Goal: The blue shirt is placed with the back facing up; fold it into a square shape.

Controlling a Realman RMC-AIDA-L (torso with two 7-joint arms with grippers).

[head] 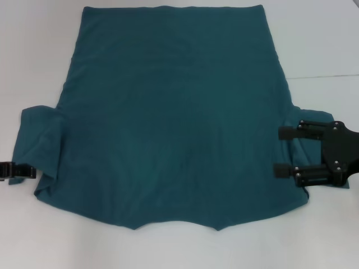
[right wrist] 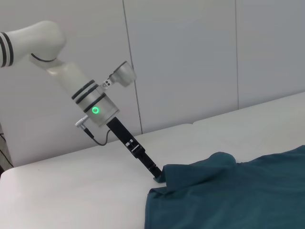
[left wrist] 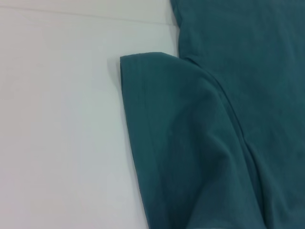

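Jaws of our right gripper (head: pixel 280 151) stand parted at the sleeve of the large dark teal-blue soft T-shirt (head: pixel 174 123); our left gripper (head: pixel 28 171) seemingly pinches the opposite sleeve on the white table (head: pixel 320 39).

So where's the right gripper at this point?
In the head view the right gripper is at the shirt's right edge, over the right sleeve, fingers open and pointing inward; the left gripper sits at the opposite sleeve.
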